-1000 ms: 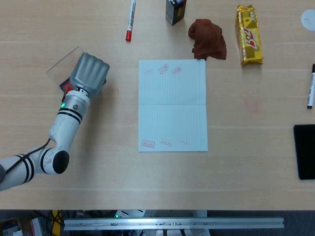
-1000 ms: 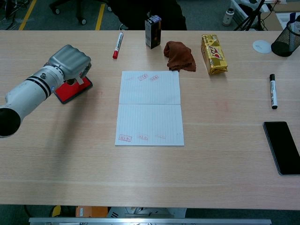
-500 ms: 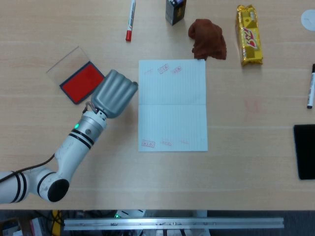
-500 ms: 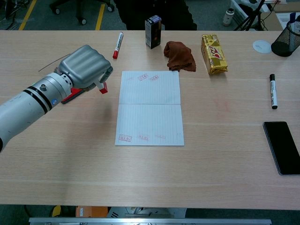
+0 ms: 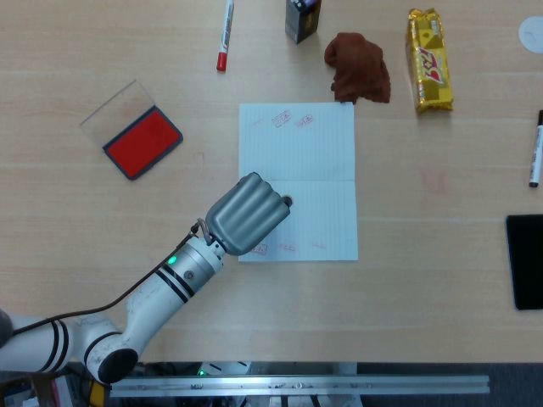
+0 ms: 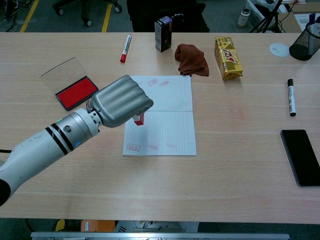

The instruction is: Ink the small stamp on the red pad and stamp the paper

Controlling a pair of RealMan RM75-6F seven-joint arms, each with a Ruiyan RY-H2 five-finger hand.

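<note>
The grey left robot hand [image 6: 122, 102] was closed around a small red-based stamp [image 6: 138, 119], holding it over the lower half of the pale blue lined paper sheet [image 6: 167, 122]. Farther back on the light wooden surface [image 6: 240, 165], the open red ink pad [image 6: 76, 92] lay well apart.

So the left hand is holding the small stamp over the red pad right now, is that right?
Not quite. The left hand does hold the small stamp, but over the paper, not the red pad, which lies apart to the left. The chest view shows it.
</note>
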